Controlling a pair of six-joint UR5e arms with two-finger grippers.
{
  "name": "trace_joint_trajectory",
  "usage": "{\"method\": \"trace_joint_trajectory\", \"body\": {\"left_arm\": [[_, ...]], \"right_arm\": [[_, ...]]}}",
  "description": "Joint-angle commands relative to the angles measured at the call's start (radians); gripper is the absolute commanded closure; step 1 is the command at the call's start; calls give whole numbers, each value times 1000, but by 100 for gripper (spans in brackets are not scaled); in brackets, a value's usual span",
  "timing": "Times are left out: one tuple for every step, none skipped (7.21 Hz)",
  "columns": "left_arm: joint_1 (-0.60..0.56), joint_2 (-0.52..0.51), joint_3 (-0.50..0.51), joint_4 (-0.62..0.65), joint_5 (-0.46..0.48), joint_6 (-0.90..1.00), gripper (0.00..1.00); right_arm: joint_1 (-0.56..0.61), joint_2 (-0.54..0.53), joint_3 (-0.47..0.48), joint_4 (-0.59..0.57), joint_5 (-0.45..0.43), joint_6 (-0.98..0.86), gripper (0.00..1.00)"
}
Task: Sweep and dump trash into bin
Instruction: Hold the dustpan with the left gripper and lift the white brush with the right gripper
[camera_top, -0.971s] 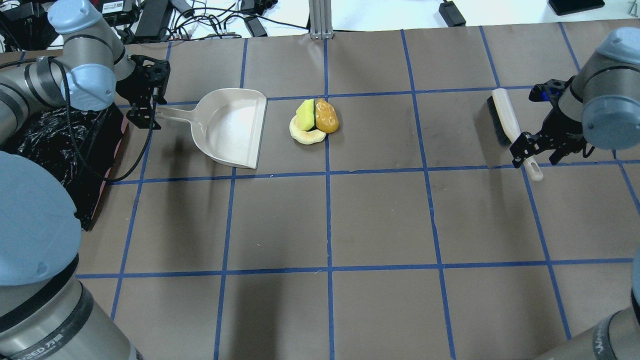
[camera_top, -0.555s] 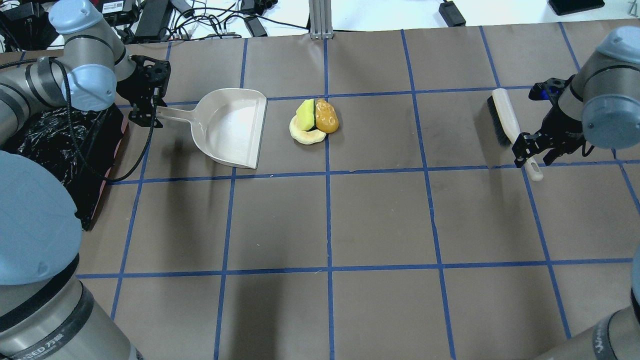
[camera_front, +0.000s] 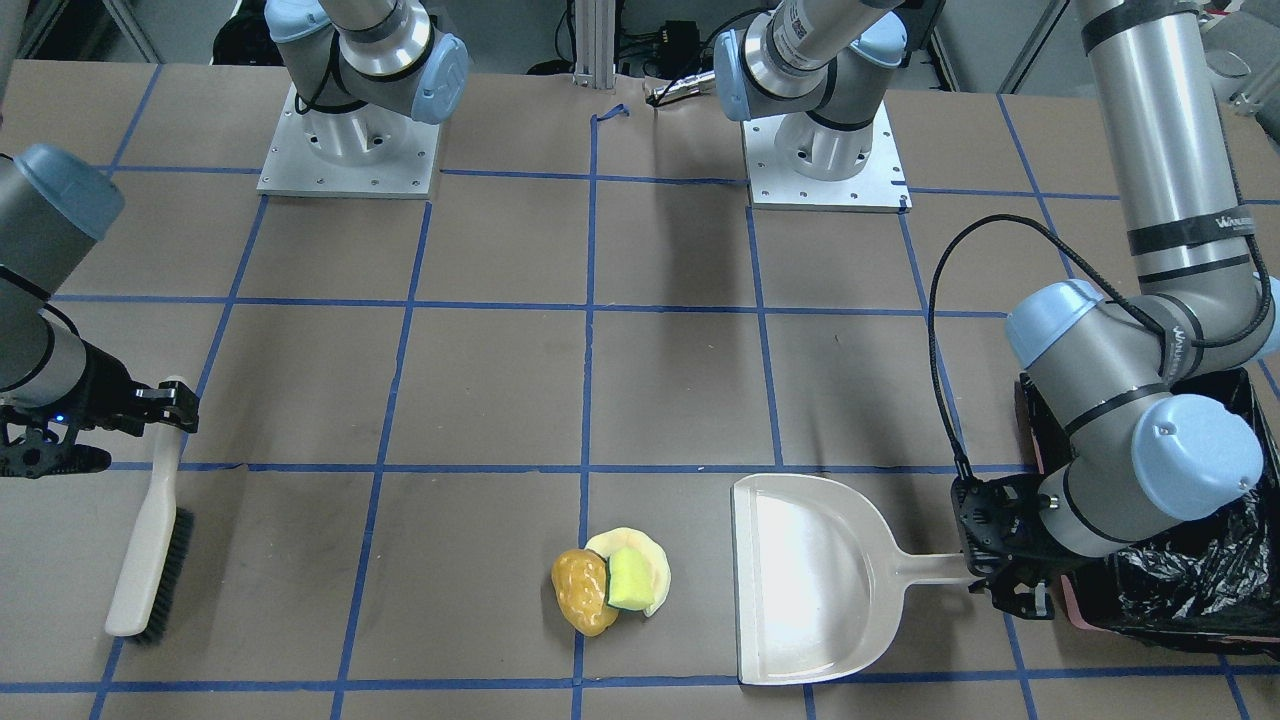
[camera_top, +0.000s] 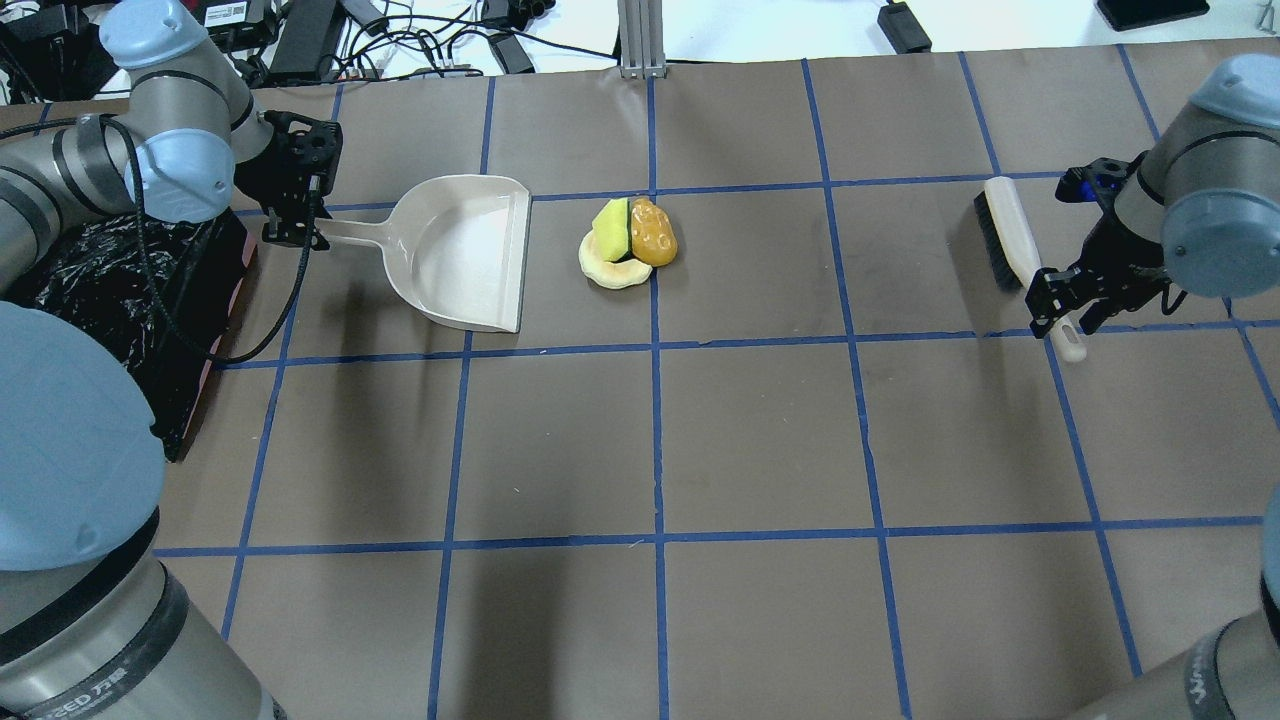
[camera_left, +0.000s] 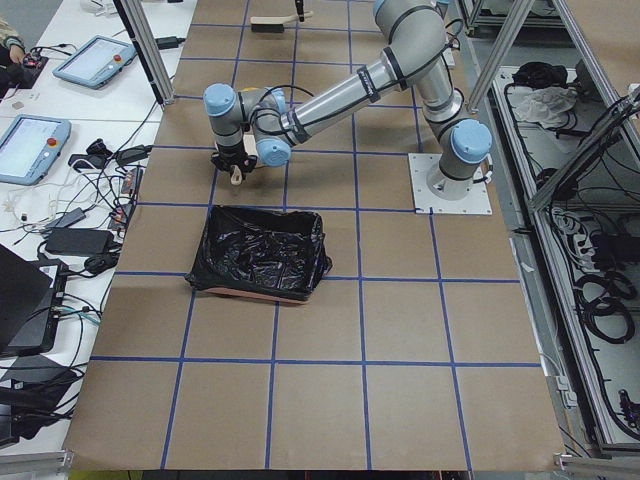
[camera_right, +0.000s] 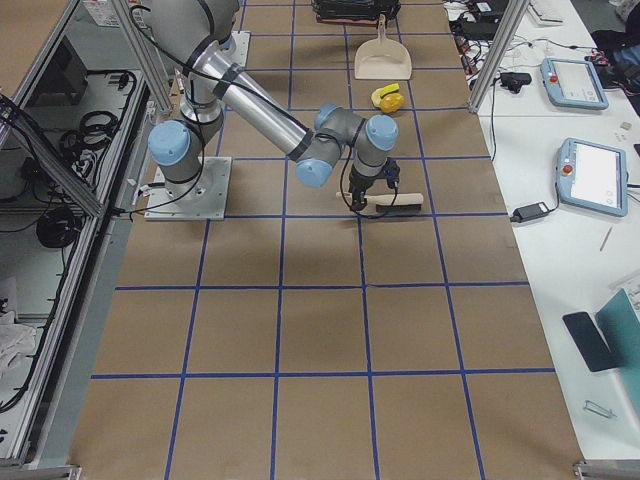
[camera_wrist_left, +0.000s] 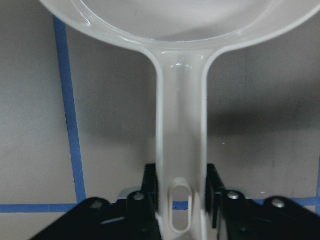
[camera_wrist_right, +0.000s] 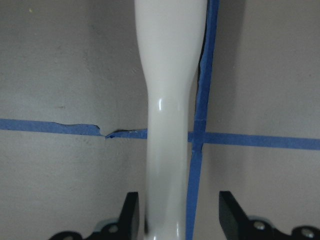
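Brown paper marked off by blue tape covers the bench (camera_top: 760, 440), and everything for the task is laid out across its far half. The trash is heaped at the far centre: a potato-like lump (camera_top: 653, 232), a yellow-and-green sponge (camera_top: 612, 230) and a pale peel (camera_top: 610, 272) underneath, all three touching. Just left of the heap, but apart from it, a cream dustpan (camera_top: 470, 255) is set with its open mouth turned toward the trash, and nothing is seen inside it. Its handle (camera_wrist_left: 181, 150) is clamped between the fingers of the left end effector (camera_top: 290, 225), as the left wrist view shows. The bin (camera_left: 255, 292), lined with a black bag, is placed at the left edge, just beside that end effector.

On the far right a brush (camera_top: 1005, 235) is lying on the bench. Its handle is straddled by the right end effector (camera_top: 1065, 300), whose jaws are held apart, with a gap visible on at least one side.

The task is judged to be at its very start. One tool is secured and the other is lined up but not yet gripped. No trash has been swept. The brush is to be grasped, the heap pushed left into the pan, and the pan carried over the bin and tipped.
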Motion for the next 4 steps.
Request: {"method": "trace_joint_trajectory", "body": {"left_arm": [[-10,6,9,-1,5,-17,74],[-16,11,9,-1,14,-24,76],[-18,14,9,-1,14,-27,77],[-29,12,9,-4,29,-27,76]], "right_arm": [[1,-1,-3,2,0,0,48],[1,-1,-6,2,-2,0,62],[3,-1,-6,3,0,0,73],[3,-2,-6,5,0,-1,100]]}}
